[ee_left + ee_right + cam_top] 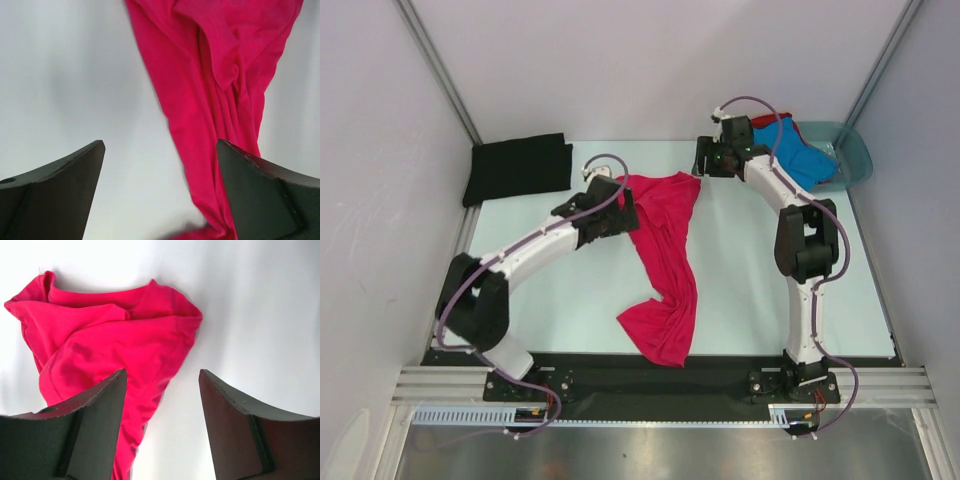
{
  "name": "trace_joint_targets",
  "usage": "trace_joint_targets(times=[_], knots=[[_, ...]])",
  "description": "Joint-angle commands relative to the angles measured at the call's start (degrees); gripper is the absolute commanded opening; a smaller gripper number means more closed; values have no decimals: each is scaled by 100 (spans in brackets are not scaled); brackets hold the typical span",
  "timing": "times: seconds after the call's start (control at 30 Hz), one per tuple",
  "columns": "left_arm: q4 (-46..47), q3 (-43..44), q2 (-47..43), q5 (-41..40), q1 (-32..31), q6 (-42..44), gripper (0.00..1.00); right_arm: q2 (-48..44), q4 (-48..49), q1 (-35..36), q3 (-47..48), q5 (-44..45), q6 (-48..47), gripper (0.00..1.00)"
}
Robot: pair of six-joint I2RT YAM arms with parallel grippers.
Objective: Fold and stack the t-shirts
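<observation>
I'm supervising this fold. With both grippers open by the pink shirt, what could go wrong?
The pink shirt lies twisted in a bunched strip, so a pinch may catch several layers and lift it unevenly. The left gripper and right gripper are close together at its far end and might crowd each other.

The magenta-pink t-shirt [665,260] is a plain, unpatterned bright pink, the black t-shirt [517,168] is plain solid black, the blue t-shirt [798,152] is plain bright blue, and the red t-shirt [772,120] shows as a small patch of plain red. The basin [860,152] is translucent teal and the table [570,300] is a uniform pale mint. The left arm [535,245] and right arm [803,310] are white with black joints and mauve cables; the fingers of the left gripper [161,142] and right gripper [162,371] are matte black.
</observation>
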Motion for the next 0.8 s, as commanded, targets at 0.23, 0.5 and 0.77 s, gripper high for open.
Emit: trace_joint_targets(times=[0.23, 0.5, 0.77], knots=[[1405, 1410, 1949, 2336, 1507, 483, 100, 557, 660, -603, -303, -1920, 968, 64], [2231, 1894, 2909, 3734, 2281, 79, 100, 864, 1038, -762, -400, -2581, 1267, 64], [2285, 2668, 3779, 4306, 2589, -141, 100, 1357, 872, -762, 21, -2730, 1391, 65]])
